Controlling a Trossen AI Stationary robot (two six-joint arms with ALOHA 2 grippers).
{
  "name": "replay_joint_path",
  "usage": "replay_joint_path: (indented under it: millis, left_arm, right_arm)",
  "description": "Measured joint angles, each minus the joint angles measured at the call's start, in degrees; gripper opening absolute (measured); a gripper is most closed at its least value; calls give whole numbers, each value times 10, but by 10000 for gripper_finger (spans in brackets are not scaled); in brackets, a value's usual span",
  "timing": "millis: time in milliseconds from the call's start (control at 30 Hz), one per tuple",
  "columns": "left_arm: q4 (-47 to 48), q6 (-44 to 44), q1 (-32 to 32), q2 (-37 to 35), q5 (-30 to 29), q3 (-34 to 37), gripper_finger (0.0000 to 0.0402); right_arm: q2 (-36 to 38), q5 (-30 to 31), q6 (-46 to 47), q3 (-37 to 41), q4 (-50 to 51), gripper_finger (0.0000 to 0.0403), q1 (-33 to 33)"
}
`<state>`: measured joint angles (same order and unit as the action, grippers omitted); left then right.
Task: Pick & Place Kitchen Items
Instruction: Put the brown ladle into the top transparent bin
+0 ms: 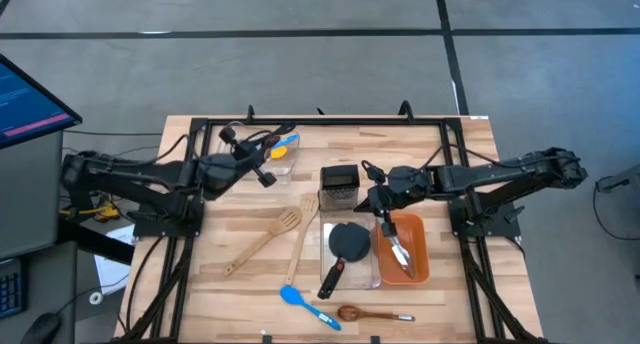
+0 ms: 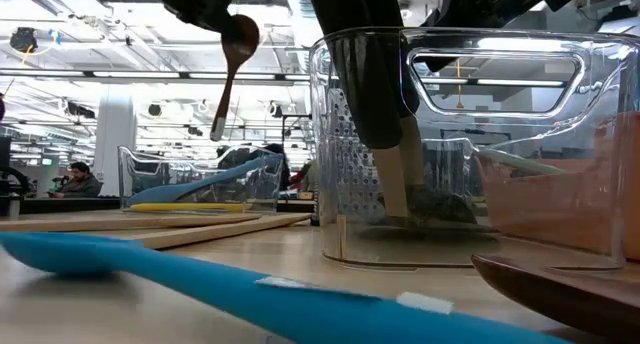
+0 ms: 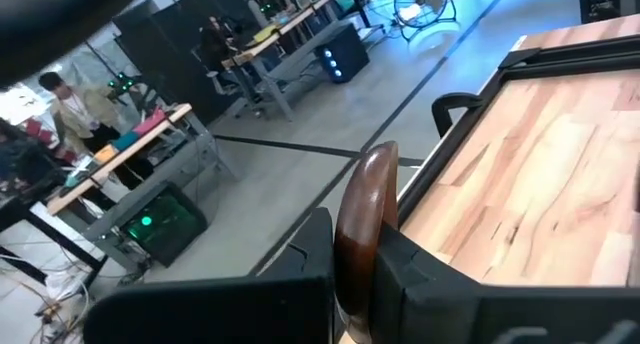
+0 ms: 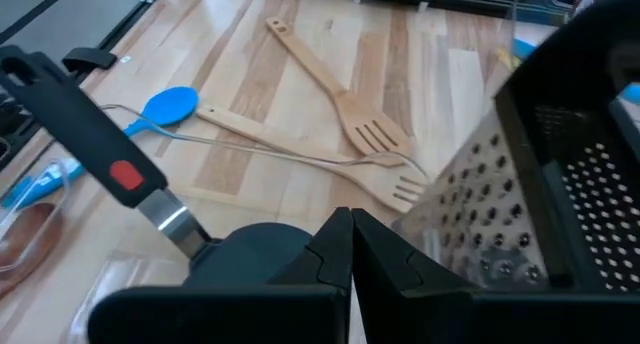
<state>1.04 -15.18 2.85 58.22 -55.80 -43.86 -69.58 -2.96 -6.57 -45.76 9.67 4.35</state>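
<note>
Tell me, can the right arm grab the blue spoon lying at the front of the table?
Probably yes. The blue spoon lies bare on the wooden table with nothing on it, but the shut right gripper must open first.

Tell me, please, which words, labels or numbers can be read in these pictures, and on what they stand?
None can be read.
Monitor: lines of text, too small to read.
Blue spoon: white label, no legible writing.
Turner: plain red patch, no writing.
</note>
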Motion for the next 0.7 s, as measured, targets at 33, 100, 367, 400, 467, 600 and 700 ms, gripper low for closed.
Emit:
replay_joint_path:
  millis: [33,100,367,400,467,600,700]
  left_arm:
    - [0,0,-9,0,9,0,4]
    - [0,0,-26,0,27,0,3]
    - [6,0,-84,0,140,0,3]
    - [6,0,-90,0,144,0,3]
    - [16,0,-100,0,149,0,3]
    - [50,0,-120,0,157,0,3]
    - [81,6,-139,0,193,0,4]
  right_arm:
    - [0,0,0,0,0,0,-2]
    - [0,0,0,0,0,0,-6]
    - [0,0,0,7,2,0,-11]
    - [0,0,0,8,2,0,-11]
    - [0,0,0,8,2,0,-11]
    - [0,0,0,8,2,0,-11]
    - [0,0,0,8,2,0,-11]
